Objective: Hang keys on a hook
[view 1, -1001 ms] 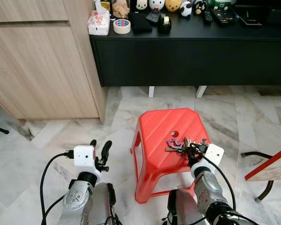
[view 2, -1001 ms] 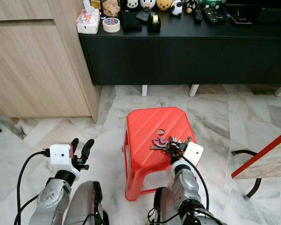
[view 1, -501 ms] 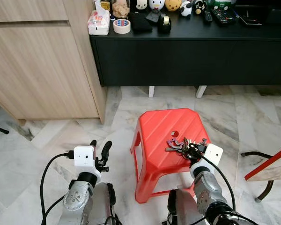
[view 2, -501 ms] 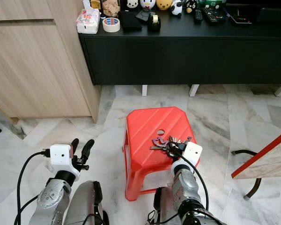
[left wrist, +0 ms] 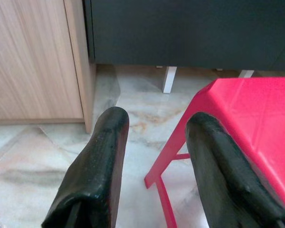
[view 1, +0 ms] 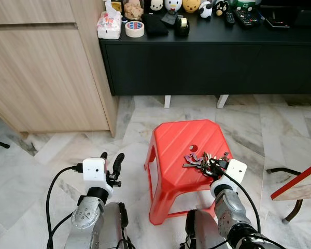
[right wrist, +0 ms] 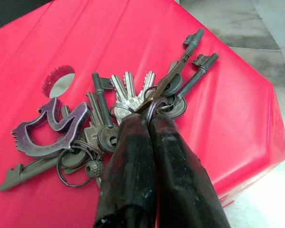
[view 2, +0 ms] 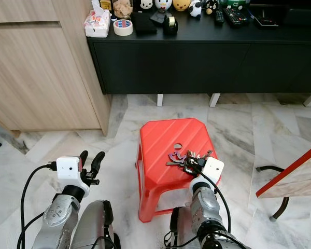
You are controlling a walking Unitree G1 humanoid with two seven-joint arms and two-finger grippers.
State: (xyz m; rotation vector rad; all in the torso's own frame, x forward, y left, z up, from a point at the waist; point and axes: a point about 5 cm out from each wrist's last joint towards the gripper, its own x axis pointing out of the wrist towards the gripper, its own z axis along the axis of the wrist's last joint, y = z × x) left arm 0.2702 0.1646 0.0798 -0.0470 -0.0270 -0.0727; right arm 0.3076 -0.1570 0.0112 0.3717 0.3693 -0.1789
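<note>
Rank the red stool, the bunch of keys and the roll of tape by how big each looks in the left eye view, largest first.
1. Red stool, largest by far.
2. Bunch of keys on the stool, with the right pincer shut on it.
3. Roll of tape; it sits farther from the camera, so this last ranking is unsure.

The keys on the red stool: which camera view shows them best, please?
The right wrist view: the keys appear large, fanned on the red stool, with the right pincer shut on their ring. Both eye views show a small bunch; the left wrist view shows none.

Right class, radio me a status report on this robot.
Right gripper shut on the keys, bunch resting on red stool. Left gripper open, idle beside stool.
</note>
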